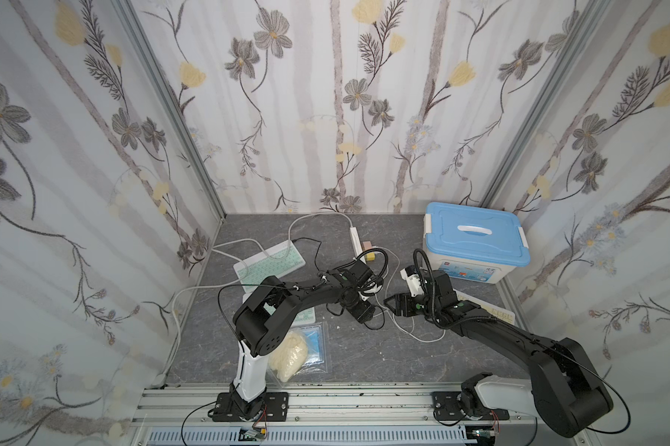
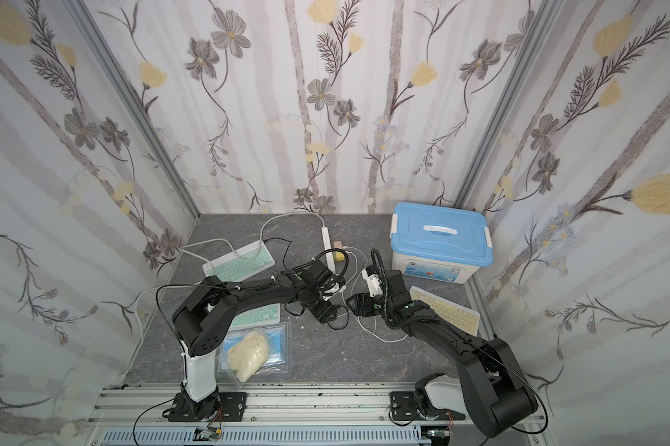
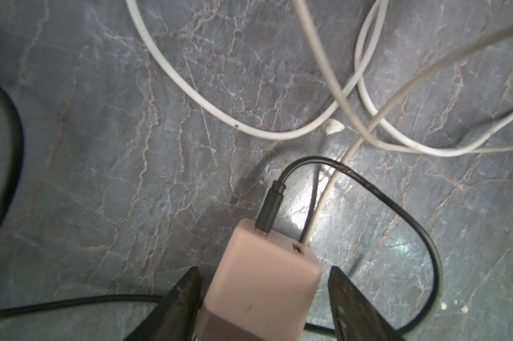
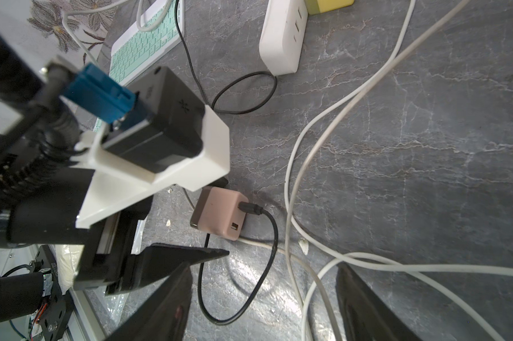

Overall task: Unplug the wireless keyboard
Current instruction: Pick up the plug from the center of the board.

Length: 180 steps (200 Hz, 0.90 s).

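White cables (image 3: 273, 136) looped and crossed on the desk (image 1: 383, 359) right beside the pink charger (image 3: 261, 283), and a black cable (image 3: 397, 208) curled round it, leaving little clear way in. The left hand (image 3: 263, 268) straddled the charger, a narrow gap free at one finger. Bare desk lay open near the front rail (image 1: 325, 401), beside the bag (image 1: 306, 347)

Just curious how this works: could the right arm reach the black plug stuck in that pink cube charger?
Probably yes. The black plug sticks out of a free face of the pink cube charger, near the open right hand; the left hand straddles only its sides.
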Each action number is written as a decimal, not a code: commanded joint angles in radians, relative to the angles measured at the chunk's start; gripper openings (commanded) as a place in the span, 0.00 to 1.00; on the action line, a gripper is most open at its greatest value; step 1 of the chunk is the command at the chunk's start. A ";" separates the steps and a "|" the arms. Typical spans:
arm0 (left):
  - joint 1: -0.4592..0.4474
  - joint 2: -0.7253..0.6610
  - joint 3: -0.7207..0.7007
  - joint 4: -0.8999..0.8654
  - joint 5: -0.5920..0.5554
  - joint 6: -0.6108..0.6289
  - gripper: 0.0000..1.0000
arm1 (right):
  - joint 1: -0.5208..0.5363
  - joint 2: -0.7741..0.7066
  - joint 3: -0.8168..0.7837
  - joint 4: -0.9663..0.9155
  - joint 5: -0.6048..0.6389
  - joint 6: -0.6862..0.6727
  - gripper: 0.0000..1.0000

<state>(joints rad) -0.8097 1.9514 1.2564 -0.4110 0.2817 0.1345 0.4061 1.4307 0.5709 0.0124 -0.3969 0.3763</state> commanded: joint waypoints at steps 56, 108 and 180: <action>0.000 -0.025 0.007 -0.032 -0.006 0.031 0.44 | -0.002 0.004 -0.006 0.064 0.006 0.012 0.76; 0.000 -0.106 0.012 -0.037 -0.029 0.048 0.10 | -0.016 -0.021 0.017 0.081 -0.006 0.026 0.76; 0.019 -0.324 0.009 -0.083 0.018 0.162 0.00 | -0.115 -0.190 0.063 0.181 -0.213 0.016 0.74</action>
<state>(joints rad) -0.8055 1.6955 1.2667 -0.4835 0.2558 0.2199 0.3035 1.2800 0.6178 0.0769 -0.4847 0.4004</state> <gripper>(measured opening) 0.433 0.746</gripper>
